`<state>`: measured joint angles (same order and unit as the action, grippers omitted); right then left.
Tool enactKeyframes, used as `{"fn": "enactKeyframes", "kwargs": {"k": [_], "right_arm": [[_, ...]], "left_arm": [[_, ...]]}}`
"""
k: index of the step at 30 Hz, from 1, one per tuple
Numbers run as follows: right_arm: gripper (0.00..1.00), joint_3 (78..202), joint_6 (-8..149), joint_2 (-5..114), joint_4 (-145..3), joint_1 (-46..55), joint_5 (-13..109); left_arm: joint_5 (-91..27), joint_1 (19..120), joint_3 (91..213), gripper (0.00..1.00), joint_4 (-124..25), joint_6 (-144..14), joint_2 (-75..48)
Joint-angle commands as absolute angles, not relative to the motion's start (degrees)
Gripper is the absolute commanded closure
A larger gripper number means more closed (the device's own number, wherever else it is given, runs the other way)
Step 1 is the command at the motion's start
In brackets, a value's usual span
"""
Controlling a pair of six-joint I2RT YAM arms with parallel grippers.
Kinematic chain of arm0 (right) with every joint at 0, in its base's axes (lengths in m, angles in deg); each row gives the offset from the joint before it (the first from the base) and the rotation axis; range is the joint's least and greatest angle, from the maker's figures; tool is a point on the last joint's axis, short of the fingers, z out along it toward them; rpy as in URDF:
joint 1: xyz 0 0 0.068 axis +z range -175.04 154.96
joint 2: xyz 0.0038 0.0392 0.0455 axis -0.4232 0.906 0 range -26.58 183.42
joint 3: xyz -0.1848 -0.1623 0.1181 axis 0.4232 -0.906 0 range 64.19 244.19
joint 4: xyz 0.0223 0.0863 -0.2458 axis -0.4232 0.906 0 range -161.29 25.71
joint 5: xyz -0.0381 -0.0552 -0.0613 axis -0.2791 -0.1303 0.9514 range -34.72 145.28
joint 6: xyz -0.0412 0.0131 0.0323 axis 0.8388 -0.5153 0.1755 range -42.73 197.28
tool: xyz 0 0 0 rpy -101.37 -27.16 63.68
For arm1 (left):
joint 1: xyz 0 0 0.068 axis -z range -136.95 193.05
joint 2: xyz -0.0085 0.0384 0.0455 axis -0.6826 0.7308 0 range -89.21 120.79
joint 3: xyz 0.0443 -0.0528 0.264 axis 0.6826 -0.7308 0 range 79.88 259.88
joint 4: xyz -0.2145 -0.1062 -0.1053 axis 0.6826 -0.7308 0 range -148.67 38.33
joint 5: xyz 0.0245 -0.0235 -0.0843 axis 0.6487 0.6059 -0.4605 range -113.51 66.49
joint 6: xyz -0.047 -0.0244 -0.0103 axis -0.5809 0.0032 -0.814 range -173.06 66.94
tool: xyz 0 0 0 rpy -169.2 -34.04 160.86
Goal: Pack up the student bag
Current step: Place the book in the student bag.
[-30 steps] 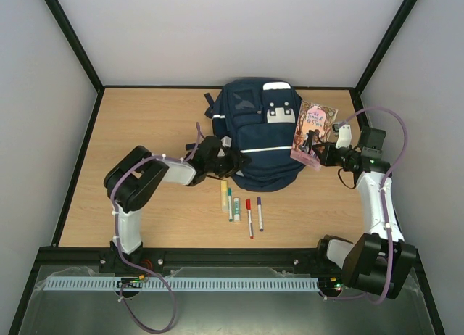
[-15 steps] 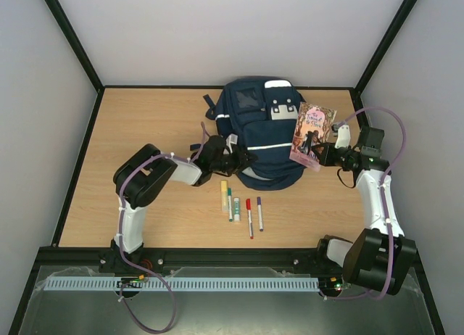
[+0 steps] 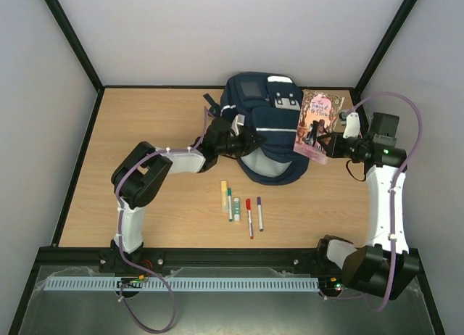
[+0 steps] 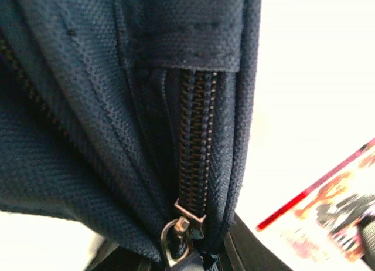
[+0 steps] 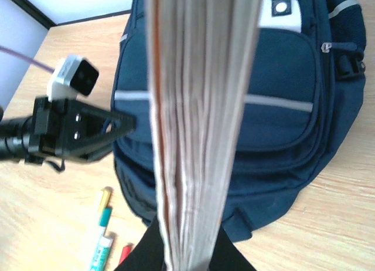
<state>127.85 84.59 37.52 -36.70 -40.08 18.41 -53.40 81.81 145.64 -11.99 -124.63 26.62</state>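
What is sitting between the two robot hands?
The student bag fills the stretch between the left gripper and the right gripper, which holds a book upright beside it. The top view shows this best.

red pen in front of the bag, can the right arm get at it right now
Probably not to grasp it. The right hand is shut on the book, beside the student bag. The path to the red pen looks open, but the book would need setting down first.

Wood worktop [image 3: 145, 121] has the student bag [image 3: 270, 143] sitting by the left fingers [image 5: 114, 129], with five pens [image 3: 240, 209] lined up near them.
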Motion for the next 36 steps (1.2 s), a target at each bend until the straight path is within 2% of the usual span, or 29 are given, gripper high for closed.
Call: {"fn": "enactKeyframes", "kwargs": {"k": [1,6,10,21,27,33,36], "right_arm": [[0.99,131.0,87.3,35.6,-24.0,-40.4,15.3],[0.99,130.2,88.6,34.2,-22.4,-40.4,12.7],[0.99,126.6,91.1,33.7,-20.1,-40.3,5.7],[0.99,130.1,105.3,44.7,-8.7,-38.5,-5.5],[0.99,130.1,100.7,48.4,-10.6,-29.0,-8.4],[0.99,123.3,94.7,52.9,-13.0,-24.0,-17.2],[0.99,120.9,91.8,52.1,-15.7,-22.5,-14.2]], "left_arm": [[-53.4,79.6,152.6,0.90,-5.7,-127.0,24.7],[-54.3,78.0,156.9,0.92,-6.0,-129.4,25.4],[-51.5,77.5,157.5,0.94,-5.3,-130.4,24.5],[-46.7,78.1,157.8,0.98,-2.5,-132.6,23.8],[-45.6,78.1,160.1,0.98,-1.7,-133.9,24.6],[-45.1,77.7,164.2,0.98,-2.7,-134.4,25.2],[-45.4,77.6,165.7,0.98,-3.4,-134.4,25.1]]}}
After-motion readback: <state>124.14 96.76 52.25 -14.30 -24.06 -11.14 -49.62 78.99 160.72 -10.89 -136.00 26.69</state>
